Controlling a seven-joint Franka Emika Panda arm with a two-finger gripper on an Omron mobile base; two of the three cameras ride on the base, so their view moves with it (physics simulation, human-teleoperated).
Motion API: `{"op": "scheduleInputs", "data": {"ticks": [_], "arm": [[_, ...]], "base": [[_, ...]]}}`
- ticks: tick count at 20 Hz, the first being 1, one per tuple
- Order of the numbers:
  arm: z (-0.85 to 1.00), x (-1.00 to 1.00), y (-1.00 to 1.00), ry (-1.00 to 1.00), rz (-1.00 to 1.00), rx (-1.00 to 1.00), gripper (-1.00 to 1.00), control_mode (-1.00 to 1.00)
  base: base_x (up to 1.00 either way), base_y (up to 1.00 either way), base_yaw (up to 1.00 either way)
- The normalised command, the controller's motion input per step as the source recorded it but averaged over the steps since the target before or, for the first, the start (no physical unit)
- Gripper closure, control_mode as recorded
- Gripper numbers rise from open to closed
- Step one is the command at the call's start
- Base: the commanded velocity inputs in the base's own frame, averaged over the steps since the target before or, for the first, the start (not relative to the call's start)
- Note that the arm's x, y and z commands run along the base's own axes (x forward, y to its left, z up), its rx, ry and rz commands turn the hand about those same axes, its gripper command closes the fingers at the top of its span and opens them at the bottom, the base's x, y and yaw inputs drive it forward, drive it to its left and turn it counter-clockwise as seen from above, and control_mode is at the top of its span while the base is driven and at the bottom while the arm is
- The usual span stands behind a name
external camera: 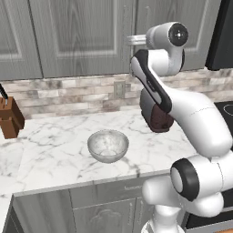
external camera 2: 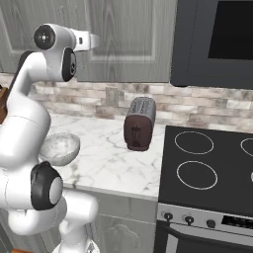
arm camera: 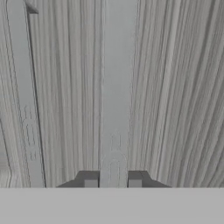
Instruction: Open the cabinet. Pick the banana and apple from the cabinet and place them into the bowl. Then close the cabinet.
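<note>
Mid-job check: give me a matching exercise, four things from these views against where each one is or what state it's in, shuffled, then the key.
Things:
1. cabinet
2. bowl
3. toaster
4. gripper

Places or states:
A. empty, on the marble counter
B. doors shut
C. fingers either side of a door handle
D. beside the stove

Pairs: 1-B, 2-A, 3-D, 4-C

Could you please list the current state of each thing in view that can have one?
cabinet: both doors closed.
cabinet handle: between the jaws, which sit on either side of the bar.
gripper: shut on the cabinet handle.
bowl: upright on the counter, empty.
toaster: upright, nothing in its slots.
stove: burners bare.
</note>
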Motion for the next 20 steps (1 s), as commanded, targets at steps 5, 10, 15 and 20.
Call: {"op": "scheduleInputs", "data": {"ticks": [5, 10, 15, 20], "arm": [[0.00, -0.37, 0.00, 0.01, 0.00, 0.00, 1.00, -1.00], [0.00, -0.41, 0.00, 0.02, 0.00, 0.00, 1.00, -1.00], [0.00, -0.42, 0.00, 0.01, 0.00, 0.00, 1.00, -1.00], [0.00, -0.40, 0.00, 0.01, 0.00, 0.00, 1.00, -1.00]], "base": [[0.00, 0.00, 0.00], [0.00, 0.00, 0.00], [0.00, 0.00, 0.00], [0.00, 0.00, 0.00]]}}
